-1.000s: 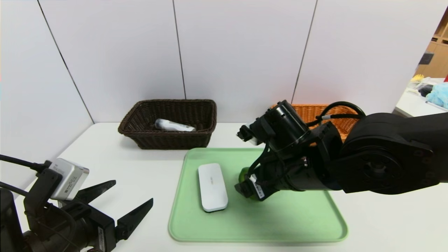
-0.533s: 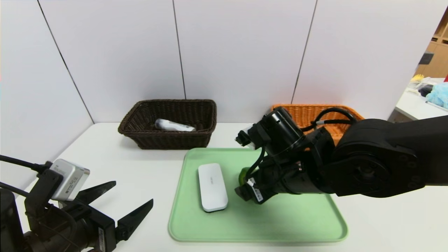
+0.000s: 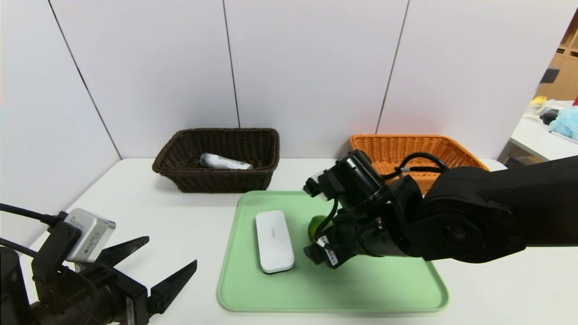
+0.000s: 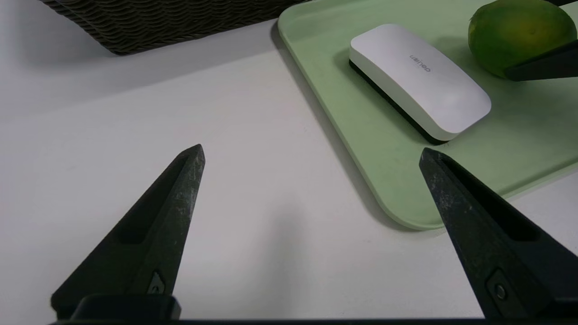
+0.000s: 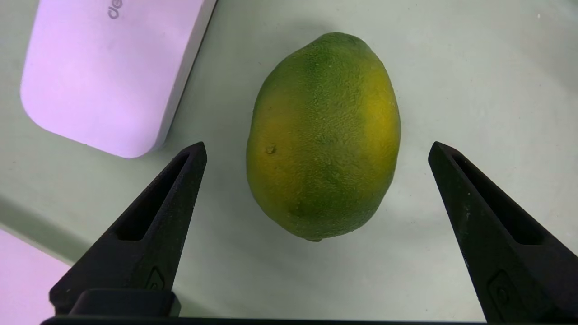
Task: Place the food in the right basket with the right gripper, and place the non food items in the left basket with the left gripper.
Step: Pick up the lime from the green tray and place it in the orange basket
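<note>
We see the right claw (image 5: pixel 316 149) lowered over the green tray (image 3: pixel 361 289), its two black pointed fingers (image 5: pixel 162 207) spread wide on either side of the lime-like fruit (image 5: pixel 323 135). The fruit lies on the tray between the fingertips, and neither finger touches it. In the head view the fruit (image 3: pixel 315 225) is mostly hidden behind the black right arm, only its left edge showing.

Just beside the fruit, toward the robot's left, we find the flat white case (image 3: pixel 274 241) lying on the tray, apart from the fruit. The slim white bottle (image 3: pixel 223 162) lies on its side inside the dark brown left basket (image 3: pixel 180 180), which stands on the white bench (image 3: pixel 158 212) behind the tray's far left corner. The orange right basket (image 3: pixel 456 151) stands at the back on the right, behind the right arm; we can see nothing lying in the part of it that shows.

The left claw (image 3: pixel 171 257) hangs parked at the near left, above the bench and clear of the tray, its fingers (image 4: pixel 167 212) spread wide and gripping nothing. From its wrist view we see the white case (image 4: pixel 417 79) and the fruit (image 4: pixel 515 34) ahead on the tray (image 4: pixel 343 117).
</note>
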Motion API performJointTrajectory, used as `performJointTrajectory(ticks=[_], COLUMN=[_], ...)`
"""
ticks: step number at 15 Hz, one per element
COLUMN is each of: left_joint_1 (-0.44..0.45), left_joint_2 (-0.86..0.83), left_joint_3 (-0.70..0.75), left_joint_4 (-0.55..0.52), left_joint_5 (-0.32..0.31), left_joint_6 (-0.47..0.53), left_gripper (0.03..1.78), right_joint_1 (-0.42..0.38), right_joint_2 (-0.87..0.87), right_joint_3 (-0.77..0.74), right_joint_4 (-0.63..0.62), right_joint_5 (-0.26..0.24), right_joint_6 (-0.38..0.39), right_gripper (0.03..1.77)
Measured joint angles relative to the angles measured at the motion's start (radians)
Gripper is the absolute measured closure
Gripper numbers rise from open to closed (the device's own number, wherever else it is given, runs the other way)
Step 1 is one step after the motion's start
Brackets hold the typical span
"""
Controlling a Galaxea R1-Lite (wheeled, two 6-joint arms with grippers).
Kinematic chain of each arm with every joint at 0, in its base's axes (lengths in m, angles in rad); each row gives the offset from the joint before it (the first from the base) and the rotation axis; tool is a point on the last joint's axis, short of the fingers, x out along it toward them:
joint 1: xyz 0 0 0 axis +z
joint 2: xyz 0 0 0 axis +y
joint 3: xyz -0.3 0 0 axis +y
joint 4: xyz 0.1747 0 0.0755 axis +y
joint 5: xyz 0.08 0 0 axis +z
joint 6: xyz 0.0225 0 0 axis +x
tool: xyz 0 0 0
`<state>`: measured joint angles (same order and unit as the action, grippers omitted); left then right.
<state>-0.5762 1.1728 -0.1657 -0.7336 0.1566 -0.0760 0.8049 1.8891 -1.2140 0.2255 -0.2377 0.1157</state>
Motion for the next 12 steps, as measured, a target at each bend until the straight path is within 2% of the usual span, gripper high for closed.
performJointTrajectory(ticks=[6, 7, 10, 12], left_joint_1=[0.0, 0.0, 0.0, 0.0], left_joint_2=[-0.009, -0.01, -0.011, -0.009], left_joint_3=[0.01, 0.01, 0.008, 0.007], left_joint_4=[0.0, 0.0, -0.001, -0.001], left_joint_5=[0.0, 0.0, 0.0, 0.0], left_joint_6=[0.0, 0.0, -0.001, -0.002], left_gripper=[0.12, 0.12, 0.12, 0.12], right_joint_1=[-0.003, -0.003, -0.003, -0.003], right_joint_2=[0.016, 0.019, 0.025, 0.027], right_joint_3=[0.004, 0.004, 0.004, 0.005], right_joint_4=[-0.01, -0.014, -0.047, -0.048], right_joint_5=[-0.017, -0.021, -0.021, -0.02], right_joint_6=[-0.007, -0.008, -0.008, -0.007], right_gripper=[0.1, 0.16, 0.65, 0.77])
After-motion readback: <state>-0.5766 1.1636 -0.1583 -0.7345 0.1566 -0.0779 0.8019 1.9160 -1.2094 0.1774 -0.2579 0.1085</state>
